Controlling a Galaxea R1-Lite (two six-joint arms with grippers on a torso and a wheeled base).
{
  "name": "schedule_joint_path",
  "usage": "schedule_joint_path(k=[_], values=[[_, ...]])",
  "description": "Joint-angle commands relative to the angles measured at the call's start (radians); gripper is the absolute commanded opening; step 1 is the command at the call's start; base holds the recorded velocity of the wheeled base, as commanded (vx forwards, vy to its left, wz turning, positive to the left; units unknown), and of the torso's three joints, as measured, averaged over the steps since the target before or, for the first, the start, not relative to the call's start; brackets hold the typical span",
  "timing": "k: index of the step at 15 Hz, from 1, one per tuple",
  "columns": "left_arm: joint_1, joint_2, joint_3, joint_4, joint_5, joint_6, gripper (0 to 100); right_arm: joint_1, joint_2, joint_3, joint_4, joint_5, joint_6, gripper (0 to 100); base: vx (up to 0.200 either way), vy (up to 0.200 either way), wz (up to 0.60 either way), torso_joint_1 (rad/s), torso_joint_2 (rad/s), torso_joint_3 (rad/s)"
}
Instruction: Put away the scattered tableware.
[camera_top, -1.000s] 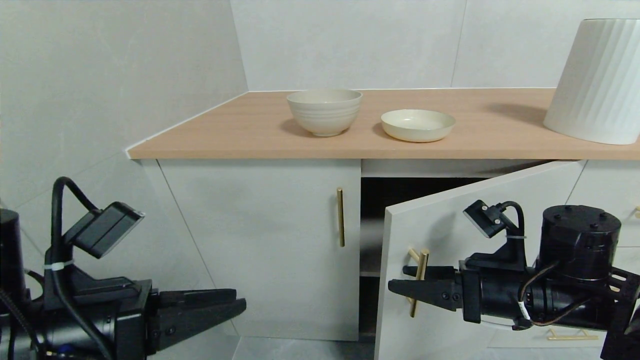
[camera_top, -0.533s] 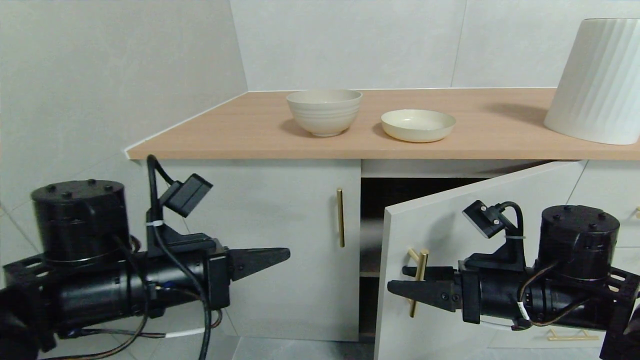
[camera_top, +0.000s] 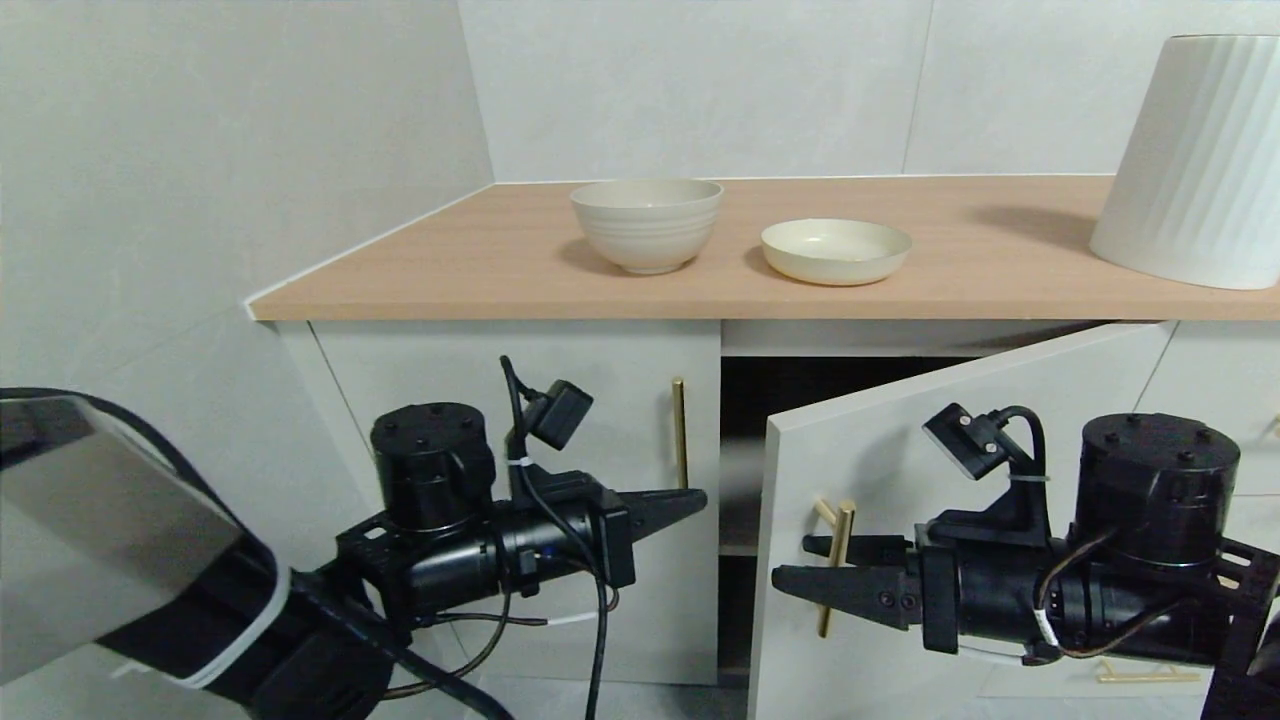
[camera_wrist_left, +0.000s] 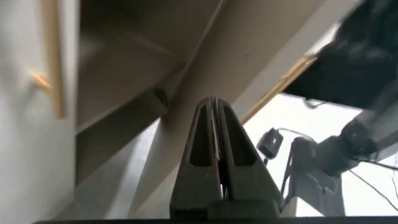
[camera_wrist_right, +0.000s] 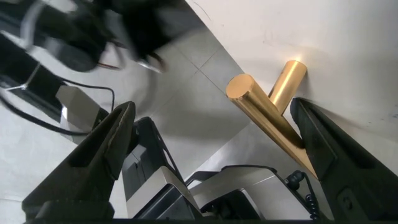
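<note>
A ribbed cream bowl (camera_top: 646, 222) and a shallow cream dish (camera_top: 835, 249) stand side by side on the wooden counter (camera_top: 480, 270). Both grippers are below, at the cabinet fronts. My left gripper (camera_top: 698, 497) is shut with nothing in it, its tip near the closed door's brass handle (camera_top: 680, 435) and the dark opening; in the left wrist view that gripper (camera_wrist_left: 213, 104) points into the gap beside the open door. My right gripper (camera_top: 815, 563) is open, its fingers either side of the open door's brass handle (camera_wrist_right: 267, 115), as the right wrist view of this gripper (camera_wrist_right: 212, 107) shows.
The right cabinet door (camera_top: 900, 450) stands partly open, showing a dark interior (camera_top: 830, 375) with a shelf (camera_top: 738, 535). The left door (camera_top: 520, 470) is closed. A tall white ribbed cone-shaped object (camera_top: 1190, 160) stands at the counter's right end. Tiled walls enclose the left and back.
My left arm has swung forward and to the right, bringing its shut gripper from the lower left up to the closed door's handle. The right arm and the tableware have stayed put.
</note>
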Motion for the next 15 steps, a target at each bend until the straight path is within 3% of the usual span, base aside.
schedule_joint_path(k=[1, 2, 5, 9, 11, 15], values=[[-0.029, 0.133, -0.066, -0.017, 0.003, -0.002, 0, 0.004, 0.001, 0.002, -0.007, 0.004, 0.001, 100, 0.000, 0.000, 0.00, 0.000, 0.00, 0.000], [-0.032, 0.144, -0.077, -0.017, 0.004, -0.002, 0, 0.004, 0.001, 0.003, -0.011, 0.004, 0.001, 100, 0.000, 0.000, 0.00, 0.000, 0.00, 0.000], [-0.074, 0.215, -0.197, -0.016, 0.089, 0.000, 0, 0.004, 0.001, 0.006, -0.028, 0.004, 0.001, 100, 0.000, 0.000, 0.00, 0.000, 0.00, 0.000], [-0.138, 0.219, -0.244, -0.014, 0.093, 0.000, 0, 0.004, 0.016, 0.008, -0.028, -0.056, -0.050, 100, 0.000, 0.000, 0.00, 0.000, 0.00, 0.000], [-0.144, 0.216, -0.243, -0.019, 0.096, 0.001, 0, 0.003, 0.013, 0.011, -0.026, -0.138, -0.120, 100, 0.000, 0.000, 0.00, 0.000, 0.00, 0.000], [-0.144, 0.215, -0.244, -0.019, 0.098, 0.001, 0, -0.028, -0.073, 0.013, 0.010, -0.149, -0.150, 100, 0.000, 0.000, 0.00, 0.000, 0.00, 0.000]])
